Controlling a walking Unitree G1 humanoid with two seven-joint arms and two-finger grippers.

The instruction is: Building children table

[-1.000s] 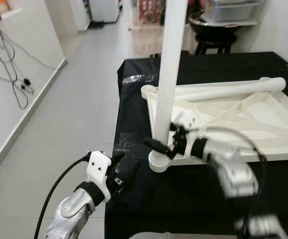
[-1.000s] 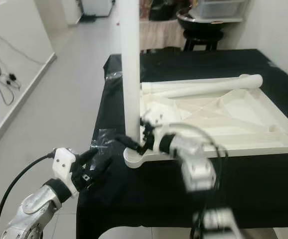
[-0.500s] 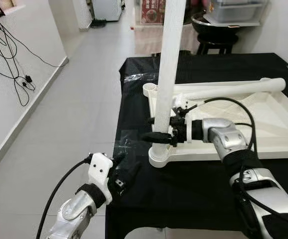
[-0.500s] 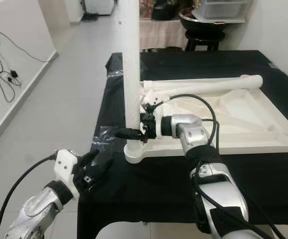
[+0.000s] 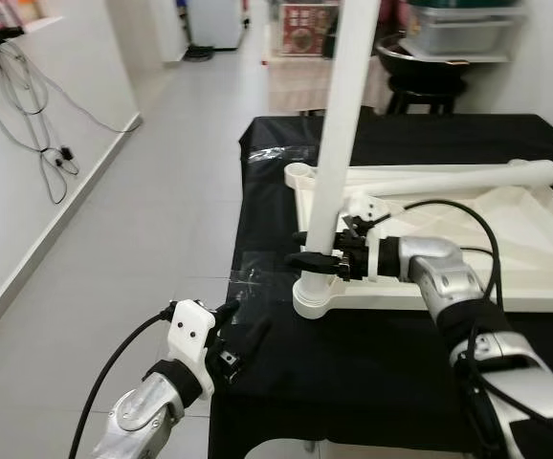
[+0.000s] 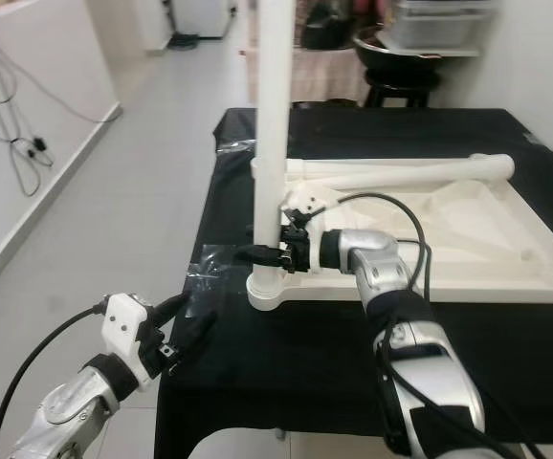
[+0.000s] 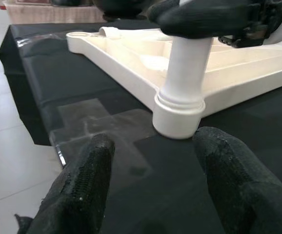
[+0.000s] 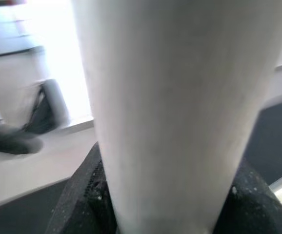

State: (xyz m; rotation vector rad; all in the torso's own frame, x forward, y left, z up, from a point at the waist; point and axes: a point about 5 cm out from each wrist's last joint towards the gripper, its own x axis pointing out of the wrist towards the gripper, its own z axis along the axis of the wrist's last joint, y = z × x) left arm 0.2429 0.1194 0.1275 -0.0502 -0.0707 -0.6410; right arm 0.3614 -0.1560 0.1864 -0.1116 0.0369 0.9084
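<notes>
Black table (image 5: pixel 372 363) | two legs: upright leg (image 5: pixel 339 143) in right end effector (image 5: pixel 317 260) | left end effector (image 7: pixel 151 180) wide

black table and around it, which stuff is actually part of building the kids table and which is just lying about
Part of the job:
- white tabletop, lying underside up
- upright white leg in its corner socket, gripped by the right gripper
- second white leg lying on the tabletop
- left gripper, open, at the cloth's edge

Lying about:
- wall cables
- black stool
- storage bin
</notes>
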